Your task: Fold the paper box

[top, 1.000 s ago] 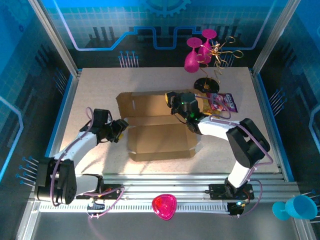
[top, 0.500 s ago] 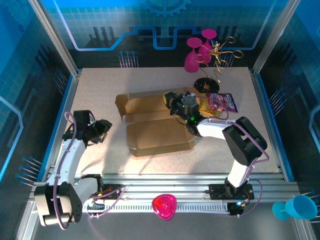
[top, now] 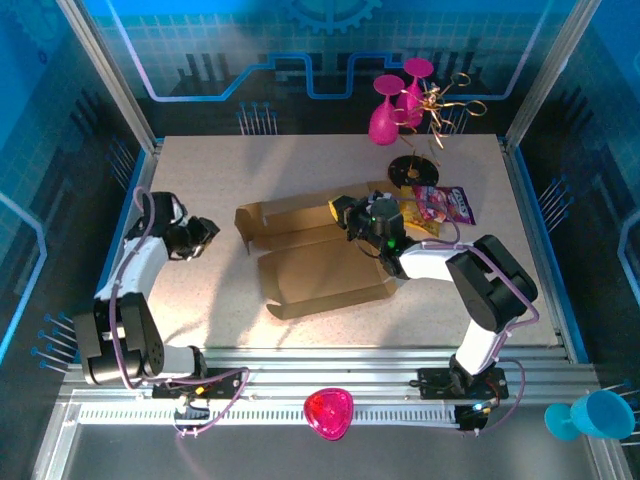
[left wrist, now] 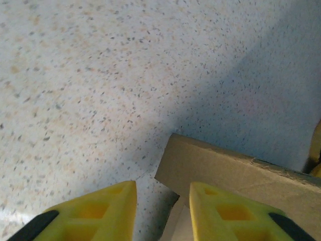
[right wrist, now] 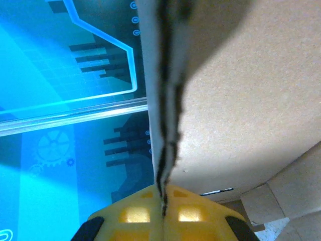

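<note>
The paper box (top: 320, 275) lies open and flat in the middle of the table, its back panel (top: 295, 220) tilted up. My right gripper (top: 350, 214) is near the middle of that panel, shut on its cardboard edge. In the right wrist view the edge (right wrist: 163, 150) runs straight into the closed yellow fingers (right wrist: 135, 216), with the brown panel (right wrist: 241, 100) to the right. My left gripper (top: 205, 233) sits left of the box, apart from it and open. In the left wrist view a box corner (left wrist: 225, 168) lies just beyond the gap between its fingers (left wrist: 100, 211).
A purple-yellow snack packet (top: 445, 205) lies right of the box, beside a black round base (top: 413, 168). Pink glasses (top: 385, 118) and a gold wire stand (top: 445, 105) stand at the back. A pink dish (top: 328, 412) and a blue cup (top: 590, 415) sit off the near edge.
My left arm has drawn back to the left, away from the box's left edge, and its fingers have narrowed. The back panel has come down slightly and the box has shifted slightly right.
</note>
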{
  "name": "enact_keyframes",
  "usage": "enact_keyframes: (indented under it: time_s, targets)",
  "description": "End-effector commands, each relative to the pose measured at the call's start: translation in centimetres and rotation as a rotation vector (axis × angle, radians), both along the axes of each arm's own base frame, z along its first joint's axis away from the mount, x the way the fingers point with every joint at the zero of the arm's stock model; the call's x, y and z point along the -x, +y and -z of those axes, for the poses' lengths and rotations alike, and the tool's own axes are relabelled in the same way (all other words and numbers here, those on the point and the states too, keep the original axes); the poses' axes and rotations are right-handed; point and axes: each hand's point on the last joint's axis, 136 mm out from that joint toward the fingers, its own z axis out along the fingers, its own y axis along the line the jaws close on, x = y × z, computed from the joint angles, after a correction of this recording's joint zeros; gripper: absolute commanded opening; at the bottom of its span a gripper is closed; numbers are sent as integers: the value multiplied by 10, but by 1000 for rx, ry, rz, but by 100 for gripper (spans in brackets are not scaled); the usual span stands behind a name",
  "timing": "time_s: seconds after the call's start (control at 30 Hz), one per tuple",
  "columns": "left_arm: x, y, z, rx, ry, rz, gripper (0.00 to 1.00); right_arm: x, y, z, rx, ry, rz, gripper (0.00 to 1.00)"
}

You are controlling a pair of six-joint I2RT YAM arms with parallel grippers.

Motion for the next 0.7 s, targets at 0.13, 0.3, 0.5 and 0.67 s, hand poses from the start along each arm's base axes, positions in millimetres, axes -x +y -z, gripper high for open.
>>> enact_keyframes:
  time_s: [0.13, 0.3, 0.5, 0.67]
  targets:
    - [-26, -29, -2, -143, -139, 309, 42, -2, 0, -3, 11, 2, -20, 0]
    - [-32, -50, 7, -179, -159, 442, 45, -4, 4, -3, 12, 16, -34, 0]
    - [-36, -71, 6, -204, -209, 536, 47, -8, 6, 1, 13, 31, -44, 0]
    - [-35, -86, 1, -206, -254, 579, 46, -9, 4, 6, 17, 46, -43, 0]
